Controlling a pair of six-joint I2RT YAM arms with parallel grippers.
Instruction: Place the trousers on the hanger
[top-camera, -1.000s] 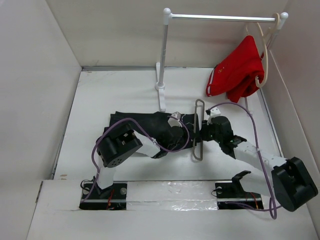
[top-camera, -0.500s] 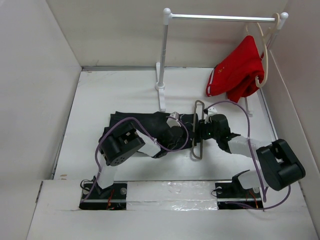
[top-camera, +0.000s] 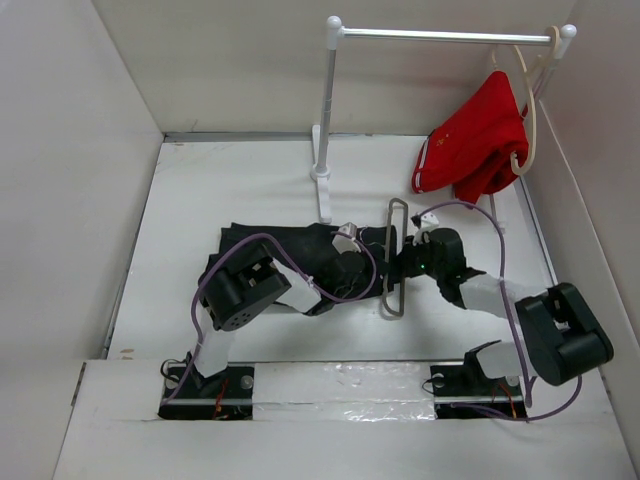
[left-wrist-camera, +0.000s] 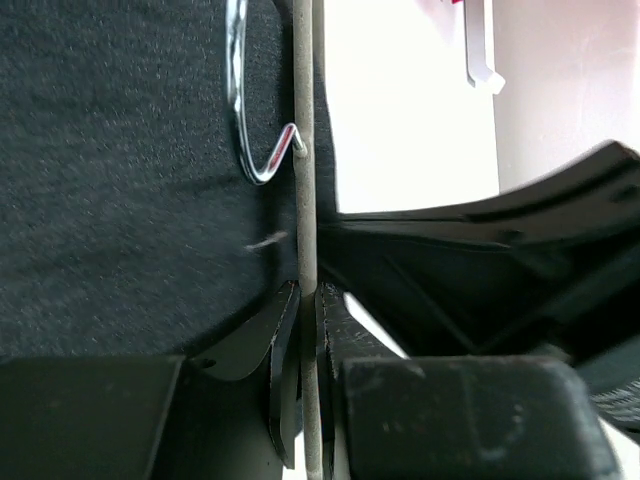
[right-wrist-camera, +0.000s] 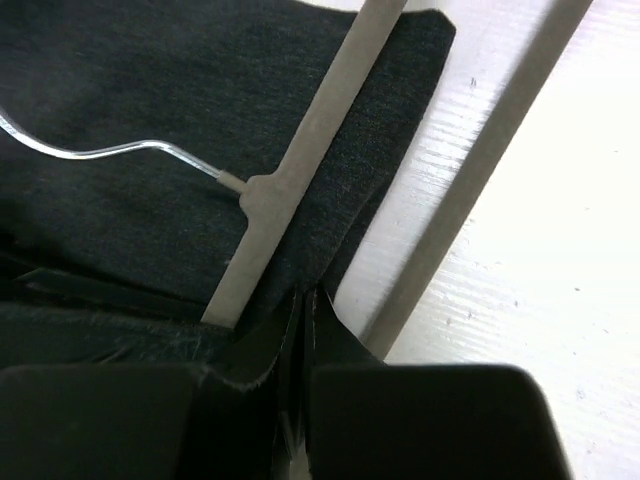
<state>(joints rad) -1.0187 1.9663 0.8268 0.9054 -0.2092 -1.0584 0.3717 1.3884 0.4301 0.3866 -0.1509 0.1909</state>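
The black trousers lie flat in the middle of the table. The thin grey hanger lies at their right edge, with part of the cloth between its two bars. My left gripper is shut on one bar of the hanger, with the hanger's silver hook lying on the trousers just ahead. My right gripper is shut on the edge of the trousers, which passes under one hanger bar. The other bar lies on bare table.
A white clothes rail stands at the back. A red garment hangs on a cream hanger at its right end. White walls close in the table on three sides.
My right arm has moved in a little, and its gripper has shifted slightly left at the hanger. The left arm has barely moved.
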